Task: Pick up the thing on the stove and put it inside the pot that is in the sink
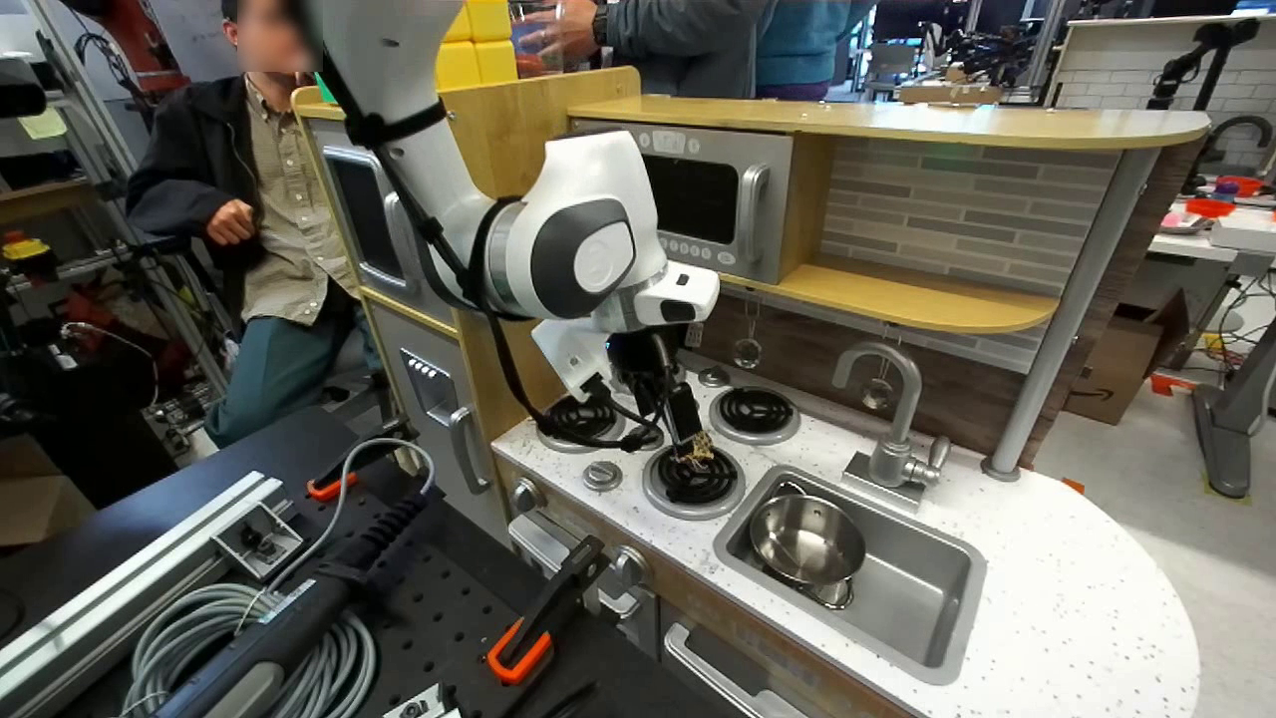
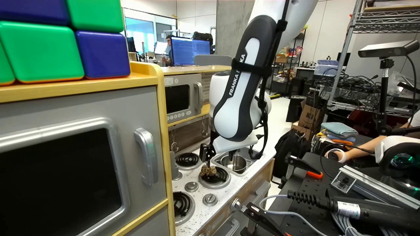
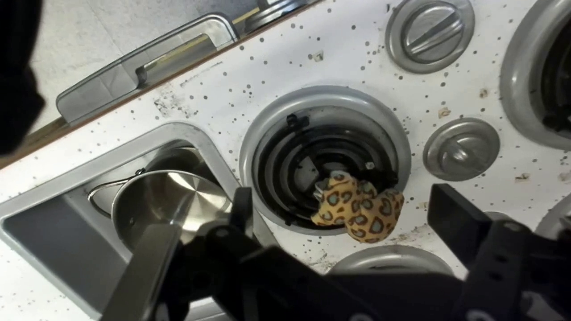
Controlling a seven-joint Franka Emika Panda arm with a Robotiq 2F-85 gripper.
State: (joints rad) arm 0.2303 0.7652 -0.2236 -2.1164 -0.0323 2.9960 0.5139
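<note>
Plainly pending: transfer of one toy point(image 3: 357, 207); landmark for all places, the sink point(image 1: 922, 598). Pot point(image 1: 807, 538): one, round, shiny steel, inside the sink at the end toward the stove point(image 3: 285, 67), mouth up; any slight tilt cannot be told. Receiving end judged ready, needing no work. Toy: small, lumpy, yellow-orange with dark spots, exact kind undetermined; on the burner point(image 3: 312, 149) just beside the sink, toward that burner's side farther from the sink, overlapping the silver ring point(image 3: 324, 95) in the wrist view. Not in the sink, not in the pot. Gripper point(image 3: 342, 200): one, over the same burner beside the sink, fingers point(image 3: 243, 205) low and near the toy in both exterior views; whether a fingertip touches it cannot be told. Jaws spread well apart in the wrist view, toy showing within the span but clasped by nothing. Done, by judgement: approach, all but complete, the gap lying roughly in line with the toy. Left: a last lowering if the depth calls for it, closing on the toy, lift from the burner, carry over the sink's edge, clearance of the pot's rim, lowering into the pot, release. Stage, by judgement: early, just short of the grasp; none of the moving of the toy accomplished. Carry judged short, burner and pot both by the same end of the sink.
</note>
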